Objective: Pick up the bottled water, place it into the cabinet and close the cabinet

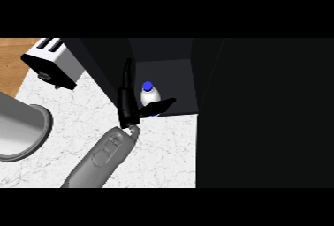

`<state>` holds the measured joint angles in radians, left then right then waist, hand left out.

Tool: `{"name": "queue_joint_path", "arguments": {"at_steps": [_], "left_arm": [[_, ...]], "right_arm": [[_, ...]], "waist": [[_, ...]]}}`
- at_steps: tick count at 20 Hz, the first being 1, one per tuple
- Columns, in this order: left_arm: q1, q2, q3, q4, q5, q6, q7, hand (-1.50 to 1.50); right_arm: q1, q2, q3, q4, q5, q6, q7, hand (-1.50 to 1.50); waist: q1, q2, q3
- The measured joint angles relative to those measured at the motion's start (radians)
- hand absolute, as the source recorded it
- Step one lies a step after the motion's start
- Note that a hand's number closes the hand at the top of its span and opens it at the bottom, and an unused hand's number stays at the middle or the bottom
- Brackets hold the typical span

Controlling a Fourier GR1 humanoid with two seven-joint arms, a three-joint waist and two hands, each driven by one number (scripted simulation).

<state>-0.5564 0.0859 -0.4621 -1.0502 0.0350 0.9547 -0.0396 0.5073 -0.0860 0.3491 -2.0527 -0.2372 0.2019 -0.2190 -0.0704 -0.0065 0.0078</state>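
Inside the open cabinet [179, 66], the bottled water [149, 94] stands upright near the front edge. The left hand [127, 108] reaches in, fingers straight beside the bottle, thumb spread across its base, not curled round it.

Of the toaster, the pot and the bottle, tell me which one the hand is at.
The bottled water, white with a blue cap, standing inside the dark cabinet; the hand is around it. Toaster and pot sit apart, leftward.
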Motion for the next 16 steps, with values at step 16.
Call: {"name": "queue_joint_path", "arguments": {"at_steps": [16], "left_arm": [[-0.036, -0.048, 0.17, 0.044, 0.288, -0.46, -0.368, -1.5]], "right_arm": [[0.042, -0.017, -0.008, -0.064, 0.016, -0.027, 0.008, -1.5]], "waist": [[0.04, 0.007, -0.009]]}}
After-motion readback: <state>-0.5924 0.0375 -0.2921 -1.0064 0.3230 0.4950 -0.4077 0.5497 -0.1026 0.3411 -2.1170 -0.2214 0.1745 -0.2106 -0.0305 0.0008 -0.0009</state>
